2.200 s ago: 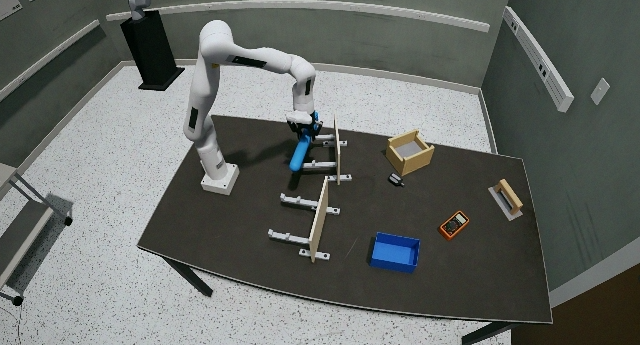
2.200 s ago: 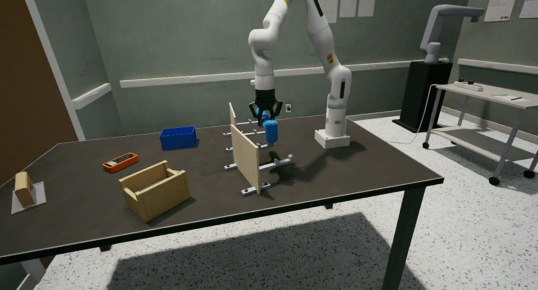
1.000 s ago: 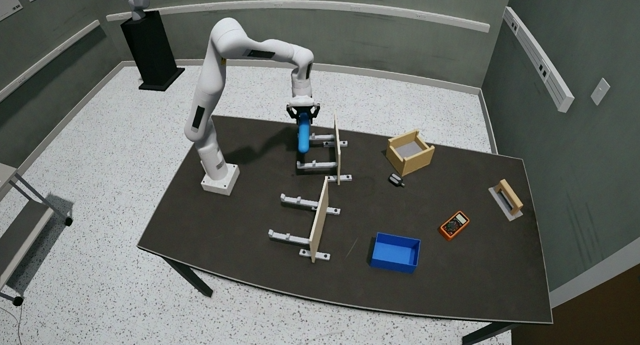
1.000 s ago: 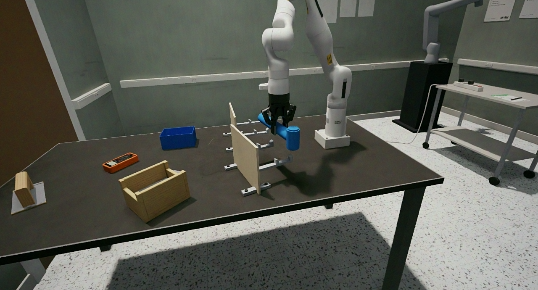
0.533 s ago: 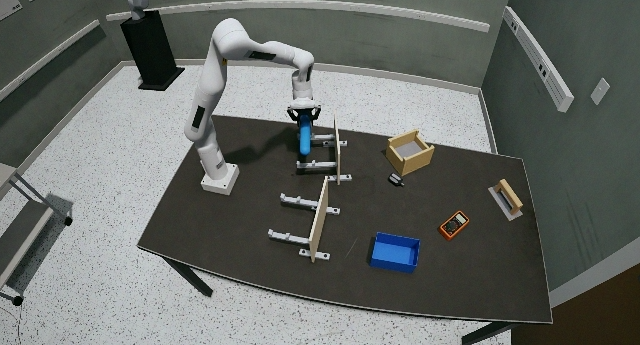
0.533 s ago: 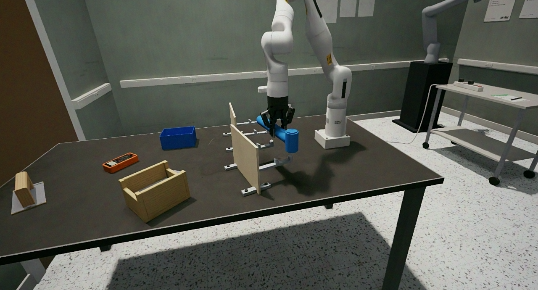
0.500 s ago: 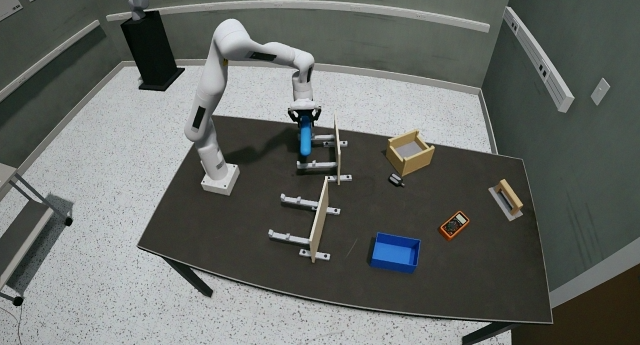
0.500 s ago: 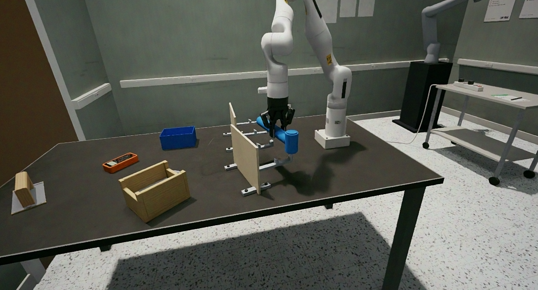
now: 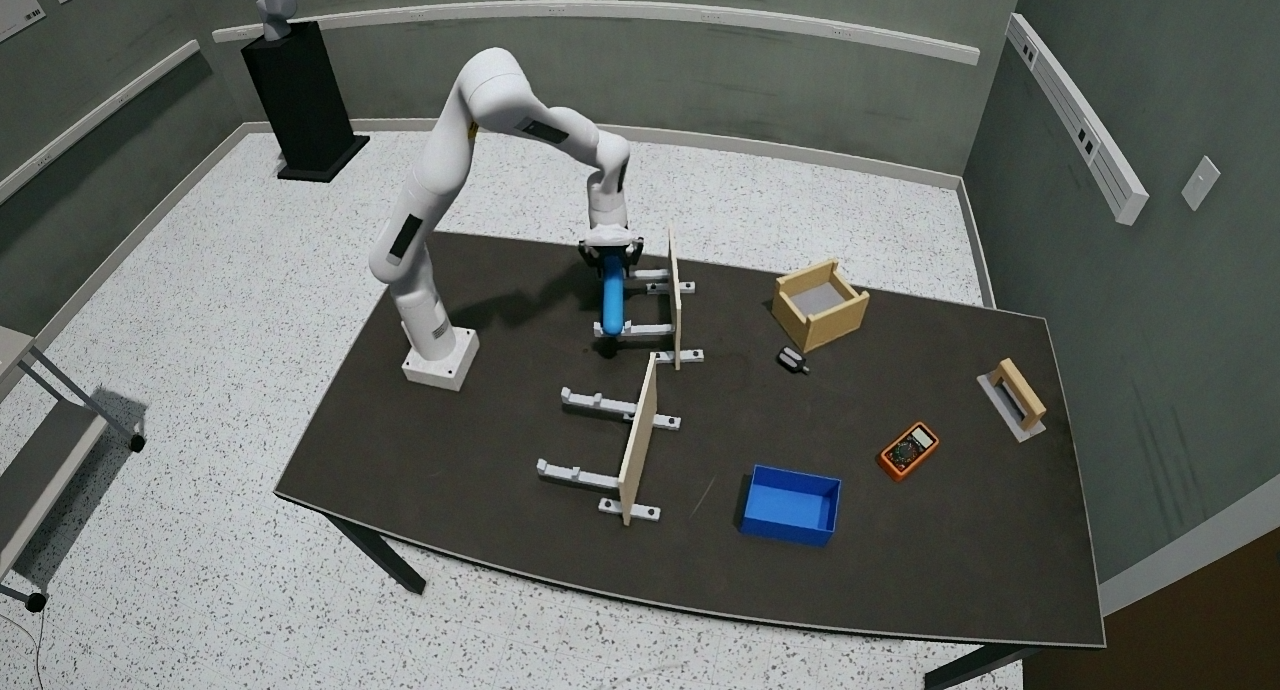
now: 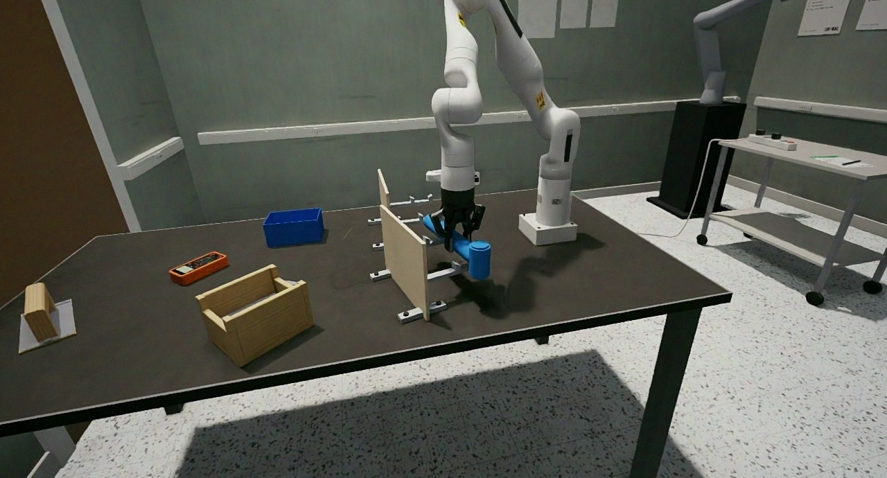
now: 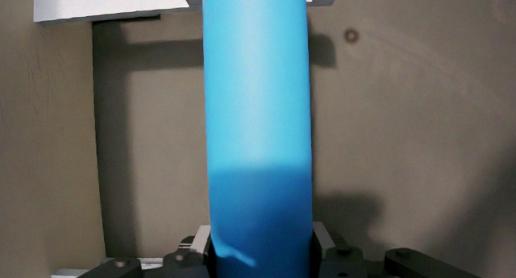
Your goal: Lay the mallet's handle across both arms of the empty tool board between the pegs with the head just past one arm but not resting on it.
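My gripper (image 9: pixel 611 258) is shut on the blue mallet's handle (image 9: pixel 612 296), pointing down over the far tool board (image 9: pixel 675 296). The handle runs along the board's front, over its two white arms (image 9: pixel 633 330). In the exterior view the gripper (image 10: pixel 457 227) holds the handle near the head. The round head (image 10: pixel 479 259) hangs just past the nearer arm (image 10: pixel 448 270). Whether the handle touches the arms I cannot tell. In the wrist view the handle (image 11: pixel 258 129) crosses one white arm (image 11: pixel 109 6) beyond the fingers.
A second tool board (image 9: pixel 637 440) with bare arms stands nearer the table's front. A wooden crate (image 9: pixel 819 304), a small black object (image 9: pixel 791 359), a blue bin (image 9: pixel 790 504), an orange multimeter (image 9: pixel 908 450) and a wooden block on a plate (image 9: pixel 1014 397) lie to the right.
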